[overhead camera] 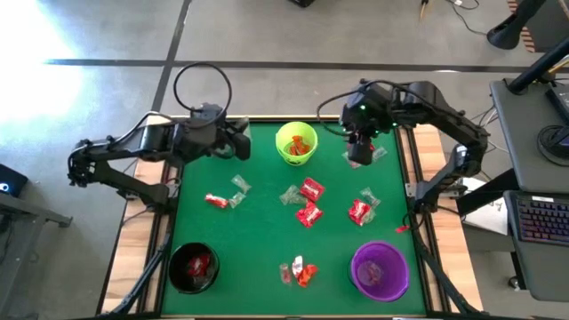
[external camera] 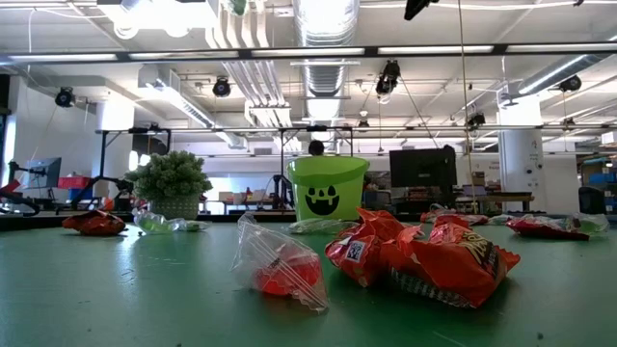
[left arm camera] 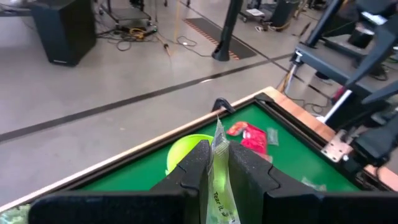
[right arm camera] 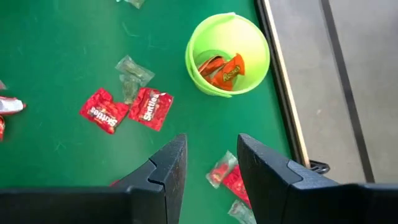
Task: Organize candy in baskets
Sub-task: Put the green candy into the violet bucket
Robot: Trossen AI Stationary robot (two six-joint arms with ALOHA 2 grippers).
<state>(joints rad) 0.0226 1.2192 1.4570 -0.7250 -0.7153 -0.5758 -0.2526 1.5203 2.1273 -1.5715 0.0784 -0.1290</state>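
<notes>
The candy is scattered over the green worktop (overhead camera: 267, 258). In the high view two red packets (overhead camera: 309, 201) lie near the centre, another red packet (overhead camera: 359, 212) at about three o'clock from them, a red-and-clear pair (overhead camera: 222, 199) toward nine o'clock, and a small mixed heap (overhead camera: 299, 271) at six o'clock.

The lime green basket (overhead camera: 296, 143) stands at the twelve o'clock edge. The black basket (overhead camera: 194, 267) sits at the seven o'clock corner and the purple basket (overhead camera: 380, 270) at the five o'clock corner.

The right wrist view looks deep into the lime green basket, where orange packets (right arm camera: 222, 70) lie; one seems to read "Reese's". That view also shows "Skittles" printed on two red packets (right arm camera: 127, 109) beside a clear wrapper (right arm camera: 132, 75). The high view shows red candy in the black basket; what the purple one holds cannot be made out.

Only the low view shows the black pumpkin face (external camera: 328, 200) on the lime green basket, plus a spiky potted plant (external camera: 170, 181) far behind at ten o'clock and a clear bag with something red (external camera: 280, 265) up close.

Only the left wrist view reveals the left gripper (left arm camera: 216, 163), its fingers nearly together, pinching a clear wrapper strip (left arm camera: 220, 180) printed "Tear". It hovers at nine o'clock of the lime green basket.

The right gripper (right arm camera: 210, 168) hangs at three o'clock of that basket, fingers parted, holding nothing.
</notes>
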